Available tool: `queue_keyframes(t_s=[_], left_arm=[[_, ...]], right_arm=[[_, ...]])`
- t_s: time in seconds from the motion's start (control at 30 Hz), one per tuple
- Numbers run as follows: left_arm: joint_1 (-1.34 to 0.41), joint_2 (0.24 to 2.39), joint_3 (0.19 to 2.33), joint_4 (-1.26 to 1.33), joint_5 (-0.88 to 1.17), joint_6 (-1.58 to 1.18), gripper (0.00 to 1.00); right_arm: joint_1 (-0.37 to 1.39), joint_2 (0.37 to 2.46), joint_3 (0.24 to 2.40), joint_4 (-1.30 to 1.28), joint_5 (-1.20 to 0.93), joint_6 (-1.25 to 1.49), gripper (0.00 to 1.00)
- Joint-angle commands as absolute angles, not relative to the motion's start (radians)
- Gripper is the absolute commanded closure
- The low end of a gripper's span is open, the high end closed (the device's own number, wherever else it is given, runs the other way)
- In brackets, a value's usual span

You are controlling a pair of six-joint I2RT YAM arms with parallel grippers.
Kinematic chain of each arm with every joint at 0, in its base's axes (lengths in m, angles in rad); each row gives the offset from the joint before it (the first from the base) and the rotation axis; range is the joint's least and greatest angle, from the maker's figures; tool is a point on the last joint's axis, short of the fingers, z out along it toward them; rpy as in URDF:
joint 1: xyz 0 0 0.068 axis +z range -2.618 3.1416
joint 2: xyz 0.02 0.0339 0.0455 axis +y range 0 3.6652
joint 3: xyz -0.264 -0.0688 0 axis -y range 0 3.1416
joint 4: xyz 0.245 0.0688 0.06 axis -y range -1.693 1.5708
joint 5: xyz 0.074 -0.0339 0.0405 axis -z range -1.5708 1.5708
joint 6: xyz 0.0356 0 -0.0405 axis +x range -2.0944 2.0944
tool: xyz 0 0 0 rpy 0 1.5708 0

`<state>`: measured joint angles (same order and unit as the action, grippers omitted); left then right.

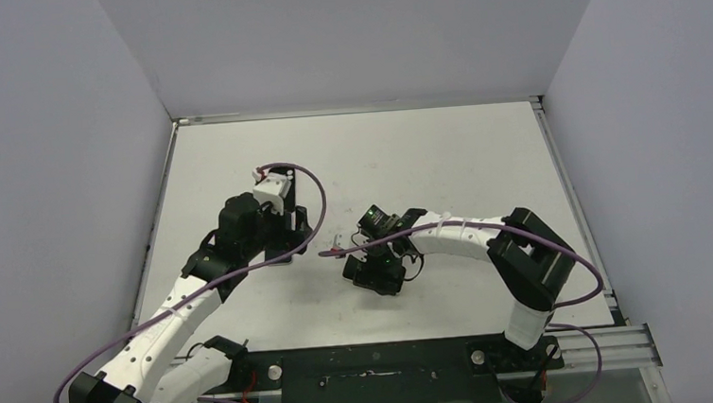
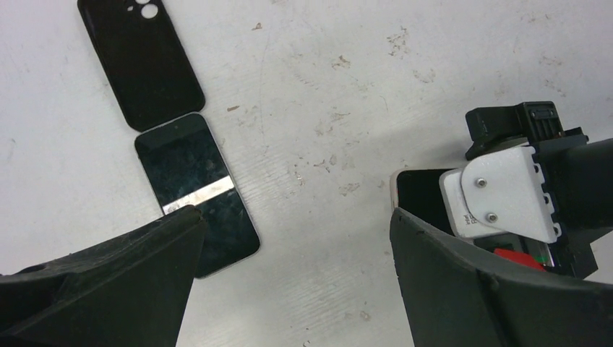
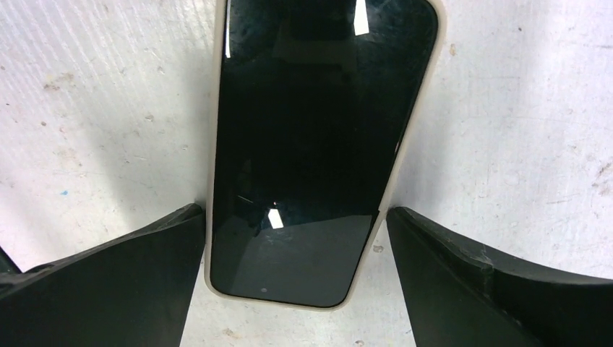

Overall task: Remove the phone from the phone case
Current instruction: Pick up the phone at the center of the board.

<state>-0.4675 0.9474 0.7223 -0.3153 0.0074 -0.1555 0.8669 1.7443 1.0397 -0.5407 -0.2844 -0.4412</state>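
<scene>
Right wrist view: phone [image 3: 318, 130] in phone case [image 3: 210, 181] running lengthwise between parted right gripper [image 3: 295, 217]; parted left gripper [image 2: 298, 217] farther from it.

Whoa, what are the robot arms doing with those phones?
The right fingers stand open on either side of a black-screened phone in its cream-coloured case, lying flat on the white table; it is not out yet. The left fingers hang open over the table, near a bare black phone with a silvery edge and an empty black phone case lying end to end.
</scene>
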Motion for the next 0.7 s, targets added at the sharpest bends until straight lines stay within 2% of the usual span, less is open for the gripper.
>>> queue_keyframes(t_s=[0.0, 0.33, 0.5, 0.67], left_arm=[[-0.462, 0.946, 0.716, -0.21, 0.098, -0.027, 0.03], [-0.473, 0.982, 0.682, -0.114, 0.204, 0.174, 0.03], [-0.542, 1.1, 0.724, -0.079, 0.203, 0.123, 0.03], [-0.664, 1.253, 0.785, -0.077, 0.136, 0.012, 0.03]], right_arm=[[0.805, 1.73, 1.028, -0.528, -0.09, -0.47, 0.03], [0.702, 1.555, 0.939, -0.422, -0.036, -0.371, 0.01], [0.65, 1.408, 0.875, -0.342, -0.076, -0.194, 0.0], [0.594, 1.254, 0.778, -0.236, -0.011, 0.052, 0.0]])
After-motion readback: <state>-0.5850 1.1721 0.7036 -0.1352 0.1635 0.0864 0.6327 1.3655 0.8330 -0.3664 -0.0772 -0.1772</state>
